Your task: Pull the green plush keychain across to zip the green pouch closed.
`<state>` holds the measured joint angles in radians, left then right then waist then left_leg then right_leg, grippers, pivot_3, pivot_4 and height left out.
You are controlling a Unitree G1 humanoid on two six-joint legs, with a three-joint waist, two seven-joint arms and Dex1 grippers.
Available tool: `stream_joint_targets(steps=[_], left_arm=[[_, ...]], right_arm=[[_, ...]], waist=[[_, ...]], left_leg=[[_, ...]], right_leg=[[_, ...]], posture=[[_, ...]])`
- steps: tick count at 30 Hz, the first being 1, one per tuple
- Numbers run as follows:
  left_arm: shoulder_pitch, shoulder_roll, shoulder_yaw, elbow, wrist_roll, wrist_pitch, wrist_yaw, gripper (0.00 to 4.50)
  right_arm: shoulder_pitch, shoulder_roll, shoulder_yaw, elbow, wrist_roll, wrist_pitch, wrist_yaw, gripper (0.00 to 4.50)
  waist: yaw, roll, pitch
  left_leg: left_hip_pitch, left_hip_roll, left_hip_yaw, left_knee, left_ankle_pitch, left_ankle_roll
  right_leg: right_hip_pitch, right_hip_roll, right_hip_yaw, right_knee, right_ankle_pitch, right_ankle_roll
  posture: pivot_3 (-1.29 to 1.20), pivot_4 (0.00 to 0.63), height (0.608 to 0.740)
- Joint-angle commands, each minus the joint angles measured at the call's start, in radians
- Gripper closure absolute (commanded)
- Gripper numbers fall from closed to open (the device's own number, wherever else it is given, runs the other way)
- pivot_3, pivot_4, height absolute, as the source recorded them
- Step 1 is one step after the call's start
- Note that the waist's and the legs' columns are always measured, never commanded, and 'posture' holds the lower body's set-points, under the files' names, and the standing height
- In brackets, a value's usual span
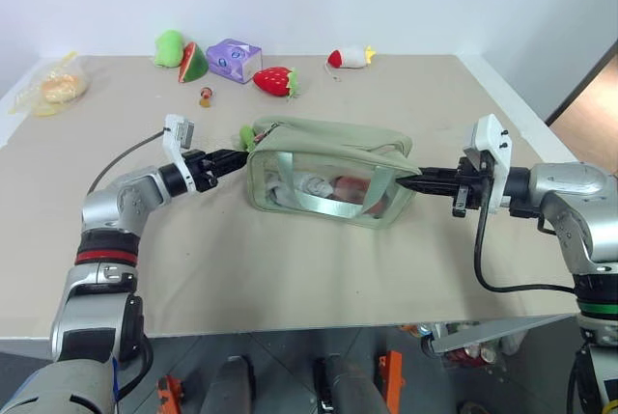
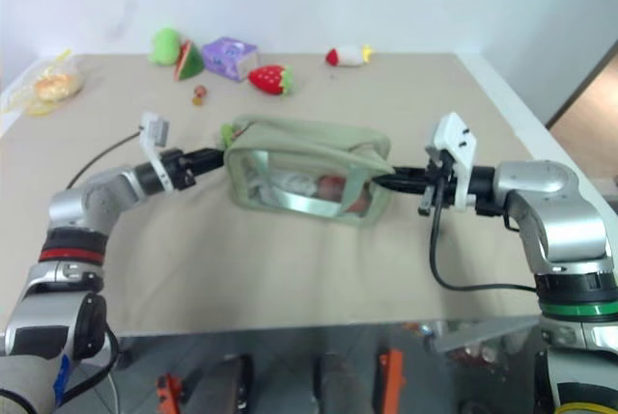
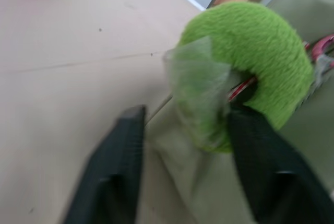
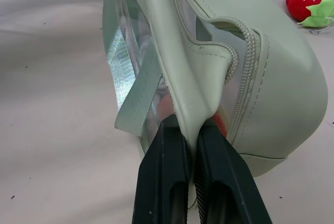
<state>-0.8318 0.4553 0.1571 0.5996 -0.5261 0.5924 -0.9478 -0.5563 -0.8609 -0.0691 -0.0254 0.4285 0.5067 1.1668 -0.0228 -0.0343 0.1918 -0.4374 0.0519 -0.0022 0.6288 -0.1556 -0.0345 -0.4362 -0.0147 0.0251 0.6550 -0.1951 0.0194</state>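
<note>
The green pouch (image 1: 328,144) lies in the middle of the table, its clear front panel facing me and its zipper along the top. The green plush keychain (image 1: 248,136) sits at the pouch's left end. My left gripper (image 1: 232,158) reaches level at that end. In the left wrist view its fingers (image 3: 261,166) stand apart around the keychain (image 3: 250,51); one touches the plush, the other is clear of it. My right gripper (image 1: 406,182) is shut on the fabric at the pouch's right end (image 4: 198,93).
Along the table's far side lie a strawberry plush (image 1: 275,80), a purple box (image 1: 234,59), a watermelon slice (image 1: 192,64), a green plush toy (image 1: 170,47) and a red-white toy (image 1: 350,57). A plastic bag (image 1: 53,86) sits at the far left corner.
</note>
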Motion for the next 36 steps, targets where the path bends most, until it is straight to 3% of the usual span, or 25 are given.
stream_joint_targets(steps=[1, 3, 4, 14, 21, 28, 36], left_arm=[[-0.032, -0.005, 0.012, -0.015, 0.003, -0.023, -0.01, 3.58], [-0.032, -0.008, 0.012, -0.016, 0.005, -0.024, -0.011, 4.3], [-0.031, -0.009, 0.013, -0.018, 0.006, -0.024, -0.011, 4.44], [-0.043, 0.002, 0.048, -0.046, 0.004, -0.057, 0.03, 4.44], [-0.254, -0.006, 0.127, -0.008, 0.004, -0.184, 0.18, 4.44], [-0.328, -0.053, -0.01, -0.133, 0.052, -0.217, 0.107, 4.44], [-0.257, -0.062, -0.189, -0.292, 0.112, -0.196, -0.042, 4.44]], right_arm=[[0.003, -0.017, -0.027, -0.046, 0.015, 0.003, -0.007, 4.5], [0.002, -0.016, -0.026, -0.046, 0.016, 0.003, -0.01, 4.5], [0.003, -0.015, -0.025, -0.047, 0.016, 0.003, -0.011, 4.5], [-0.001, -0.002, -0.009, -0.038, 0.01, -0.003, -0.013, 4.5], [-0.019, 0.005, 0.003, -0.022, 0.001, -0.01, -0.008, 4.5], [-0.019, 0.005, 0.003, -0.022, 0.001, -0.015, -0.015, 4.5], [0.002, 0.002, -0.008, -0.044, 0.009, -0.007, -0.029, 4.5]], waist=[[0.0, 0.0, 0.0], [-0.001, 0.0, 0.0], [0.0, 0.0, 0.0], [0.0, 0.0, 0.0], [0.0, -0.001, 0.001], [0.0, -0.001, 0.0], [-0.002, 0.0, 0.0]], left_leg=[[0.0, 0.0, 0.0, 0.0, 0.0, 0.0], [0.0, 0.0, 0.0, 0.0, 0.0, 0.0], [0.0, 0.0, 0.0, 0.0, 0.0, 0.0], [0.0, 0.0, 0.0, 0.0, 0.0, 0.0], [-0.001, 0.0, 0.0, 0.001, 0.0, 0.0], [0.0, 0.0, 0.001, 0.0, 0.0, 0.0], [0.0, -0.001, 0.003, 0.0, 0.0, 0.0]], right_leg=[[0.0, 0.0, 0.0, 0.0, 0.0, 0.0], [0.0, 0.0, 0.0, 0.0, 0.0, 0.0], [0.0, 0.0, 0.0, 0.0, 0.0, 0.0], [0.0, 0.0, 0.0, 0.0, 0.0, 0.0], [0.0, 0.0, 0.0, 0.0, 0.001, 0.001], [0.0, 0.0, 0.002, -0.001, 0.001, 0.002], [0.0, 0.0, 0.004, -0.002, 0.001, 0.003]], posture=[[0.0, 0.15, 0.74], [0.0, 0.15, 0.74], [0.0, 0.15, 0.74], [0.0, 0.15, 0.74], [0.0, 0.15, 0.74], [0.0, 0.15, 0.74], [0.0, 0.15, 0.74]])
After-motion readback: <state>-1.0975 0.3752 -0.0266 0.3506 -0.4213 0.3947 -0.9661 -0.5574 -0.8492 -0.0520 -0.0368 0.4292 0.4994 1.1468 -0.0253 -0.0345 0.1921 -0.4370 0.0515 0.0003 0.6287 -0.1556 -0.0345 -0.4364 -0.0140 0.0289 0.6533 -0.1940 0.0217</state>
